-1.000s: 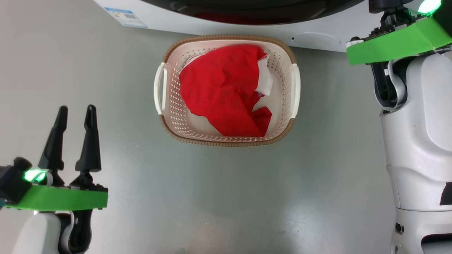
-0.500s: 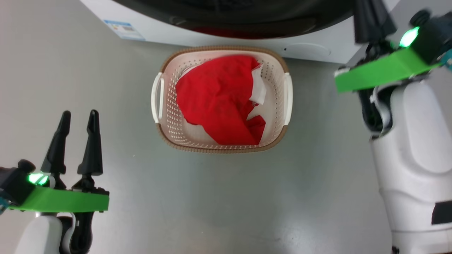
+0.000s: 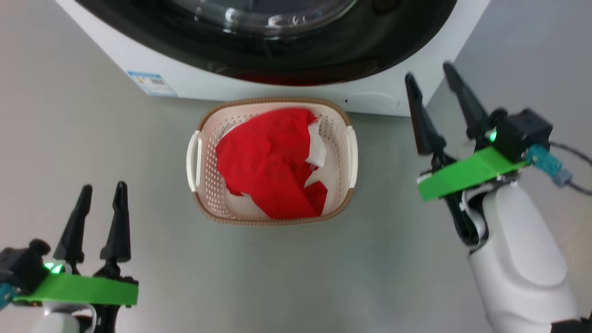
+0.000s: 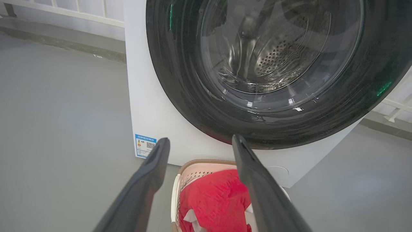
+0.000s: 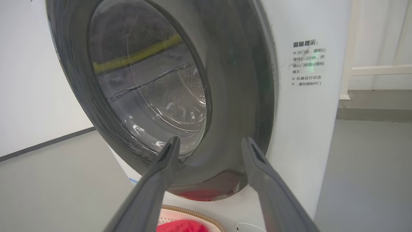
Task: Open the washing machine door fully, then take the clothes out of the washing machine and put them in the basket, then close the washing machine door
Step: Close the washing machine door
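The washing machine [image 3: 194, 88] stands at the top of the head view with the washing machine door [image 3: 323, 51] lying flat against its front; the black rim and glass [image 4: 273, 48] show the steel drum behind. Just before it on the floor sits the basket [image 3: 277, 100], holding the red clothes [image 3: 263, 162] with white trim. My left gripper [image 3: 103, 187] hovers open at the lower left, well left of the basket, fingers [image 4: 154, 167] pointing at the machine. My right gripper [image 3: 429, 73] is open and holds nothing, beside the machine's right front corner, facing the door [image 5: 145, 80].
Grey floor surrounds the basket on all sides but the machine's. A blue label [image 3: 151, 82] and a round white flap [image 3: 372, 99] mark the machine's lower front. Printed text [image 5: 307, 62] sits on its face right of the door. A white railing [image 4: 80, 13] runs behind.
The head camera has shifted, so more of the door shows and the basket sits lower. My right arm has dropped from the upper right; its open fingers have come into sight. The left gripper holds its pose.
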You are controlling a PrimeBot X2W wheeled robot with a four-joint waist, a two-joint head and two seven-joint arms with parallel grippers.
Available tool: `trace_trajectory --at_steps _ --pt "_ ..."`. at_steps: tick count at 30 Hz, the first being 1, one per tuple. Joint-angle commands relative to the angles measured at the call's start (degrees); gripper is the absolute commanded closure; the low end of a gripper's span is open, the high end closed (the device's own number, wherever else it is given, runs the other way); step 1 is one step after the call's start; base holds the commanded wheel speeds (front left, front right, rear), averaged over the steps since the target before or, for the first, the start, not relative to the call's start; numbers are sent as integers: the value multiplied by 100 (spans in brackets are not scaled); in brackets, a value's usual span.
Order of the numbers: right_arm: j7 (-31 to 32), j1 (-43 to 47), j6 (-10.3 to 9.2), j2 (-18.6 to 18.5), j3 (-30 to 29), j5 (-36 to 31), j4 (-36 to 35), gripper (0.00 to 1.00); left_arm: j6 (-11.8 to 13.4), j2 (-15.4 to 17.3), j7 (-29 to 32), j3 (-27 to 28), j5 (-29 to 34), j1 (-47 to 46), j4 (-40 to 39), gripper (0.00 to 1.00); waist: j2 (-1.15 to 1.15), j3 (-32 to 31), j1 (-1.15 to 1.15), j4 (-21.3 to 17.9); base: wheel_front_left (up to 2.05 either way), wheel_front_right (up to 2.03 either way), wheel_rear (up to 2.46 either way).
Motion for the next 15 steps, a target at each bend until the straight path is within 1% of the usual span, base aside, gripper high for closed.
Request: trace_trajectory --at_steps 1,7,15 --pt "-20 239 -14 80 191 91 -110 0 -17 225 -46 218 12 102 -56 0 0 -282 0 -150 0 0 0" --pt "-20 922 -14 -15 308 237 -134 0 -17 241 -46 293 63 394 86 0 0 -734 0 -328 0 0 0" --pt "-20 1506 -14 -126 264 347 -202 0 -17 237 -46 356 131 608 143 0 0 -1030 0 -490 0 0 0"
